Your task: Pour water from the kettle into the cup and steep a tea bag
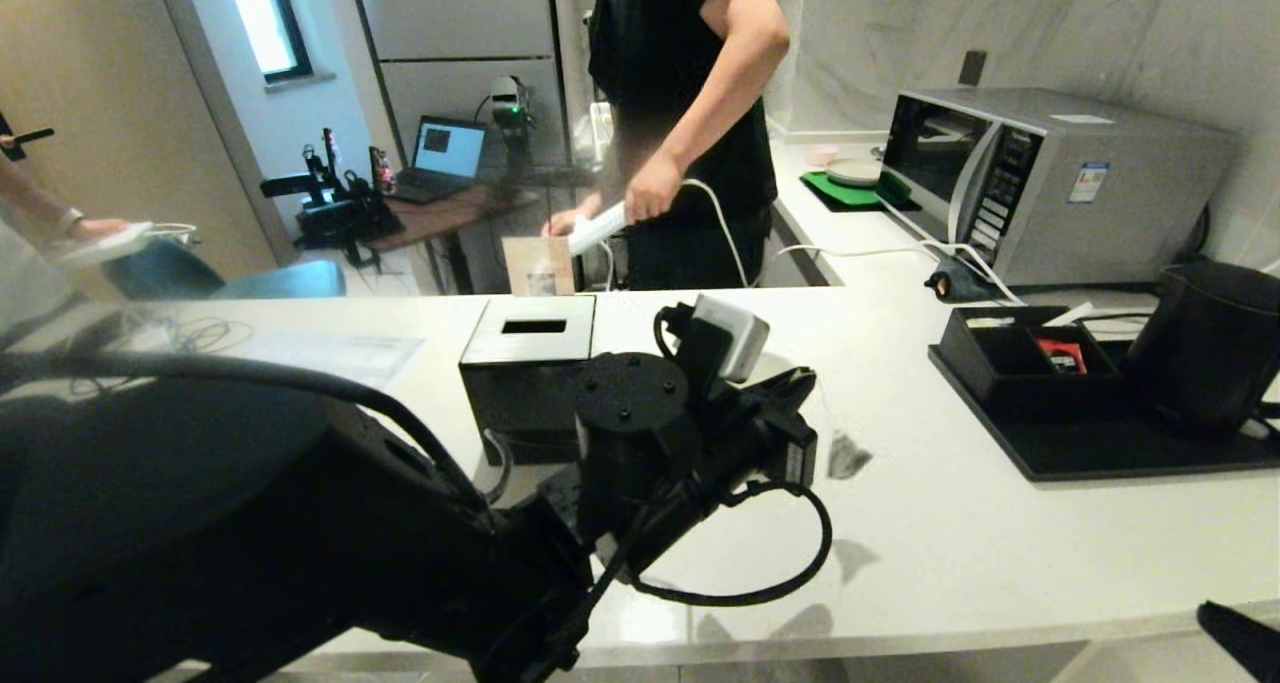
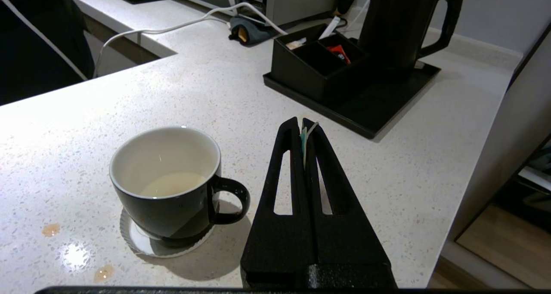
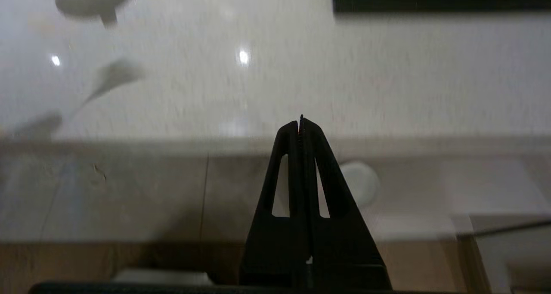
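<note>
White speckled counter, L-shaped. The cup stands upright on its small white saucer, handle turned toward the left gripper. Inside the cup, a shallow pool of pale liquid covers the bottom. Two small amber drips lie on the counter near the saucer.

Left gripper hovers just beside the cup, above the counter, fingers pressed together on a thin pale strip with a green edge that pokes out between the tips; what the strip belongs to cannot be told. In the head view the left arm fills the foreground and hides the cup.

The kettle stands upright at the far end of a black tray, well apart from the cup. A black divided organiser shares the tray, with a red sachet in one compartment.

Right gripper is pressed shut with nothing seen between the fingers, low by the counter's front edge; its view is blurred.

Elsewhere: black tissue box on the counter, microwave in the corner, white cable. A person in a black shirt stands behind the counter holding a white object.
</note>
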Controlling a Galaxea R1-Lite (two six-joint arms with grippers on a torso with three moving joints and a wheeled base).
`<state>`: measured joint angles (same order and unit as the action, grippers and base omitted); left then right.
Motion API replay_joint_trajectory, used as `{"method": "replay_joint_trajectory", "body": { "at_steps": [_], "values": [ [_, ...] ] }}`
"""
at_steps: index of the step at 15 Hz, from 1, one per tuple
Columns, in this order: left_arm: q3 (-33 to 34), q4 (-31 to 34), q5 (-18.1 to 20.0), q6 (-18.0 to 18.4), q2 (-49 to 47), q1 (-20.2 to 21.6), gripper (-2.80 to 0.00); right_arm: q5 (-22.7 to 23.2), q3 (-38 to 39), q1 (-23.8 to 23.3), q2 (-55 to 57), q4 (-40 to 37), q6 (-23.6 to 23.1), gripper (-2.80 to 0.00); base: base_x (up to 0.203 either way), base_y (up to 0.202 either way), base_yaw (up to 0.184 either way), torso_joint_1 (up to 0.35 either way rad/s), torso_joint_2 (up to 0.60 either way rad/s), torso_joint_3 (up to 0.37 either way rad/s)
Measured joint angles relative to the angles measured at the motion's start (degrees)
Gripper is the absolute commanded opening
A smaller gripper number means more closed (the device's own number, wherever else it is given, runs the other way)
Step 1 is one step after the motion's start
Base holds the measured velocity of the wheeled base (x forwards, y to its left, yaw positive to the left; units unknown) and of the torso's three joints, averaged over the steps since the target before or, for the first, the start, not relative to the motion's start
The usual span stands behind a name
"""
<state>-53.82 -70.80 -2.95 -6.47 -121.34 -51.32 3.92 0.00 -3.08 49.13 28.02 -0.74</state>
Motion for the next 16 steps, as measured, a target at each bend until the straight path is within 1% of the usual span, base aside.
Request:
{"method": "replay_joint_trajectory", "body": {
  "at_steps": [3, 6, 7, 9, 13, 16],
  "values": [
    [-0.1, 0.0, 0.1, 0.1, -0.5, 0.0, -2.80, -0.4, 0.0, 0.0, -9.2, -13.0, -2.5, -2.80, 0.000, 0.000, 0.000, 0.000, 0.00, 0.000],
    [-0.1, 0.0, 0.0, 0.1, -0.7, 0.0, -2.80, -2.9, 0.0, 0.0, -18.1, -24.8, -4.5, -2.80, 0.000, 0.000, 0.000, 0.000, 0.00, 0.000],
    [-0.1, 0.0, 0.0, 0.1, -0.7, 0.0, -2.80, -3.3, -0.1, 0.0, -20.7, -27.7, -4.9, -2.80, 0.000, 0.000, 0.000, 0.000, 0.00, 0.000],
    [0.0, 0.0, 0.0, 0.1, -0.7, 0.0, -2.80, -3.5, -0.4, 0.2, -25.3, -29.4, -5.1, -2.80, 0.000, 0.000, 0.000, 0.000, 0.00, 0.000],
    [0.0, 0.0, 0.0, 0.2, -0.7, 0.0, -2.80, -3.4, -0.4, 1.7, -38.2, -29.4, -4.4, -2.80, 0.000, 0.000, 0.000, 0.000, 0.00, 0.000],
    [0.0, 0.0, 0.0, 0.2, -0.6, 0.0, -2.80, -3.4, -0.1, 2.8, -45.9, -28.5, -1.8, -2.80, 0.000, 0.000, 0.000, 0.000, 0.00, 0.000]
  ]
}}
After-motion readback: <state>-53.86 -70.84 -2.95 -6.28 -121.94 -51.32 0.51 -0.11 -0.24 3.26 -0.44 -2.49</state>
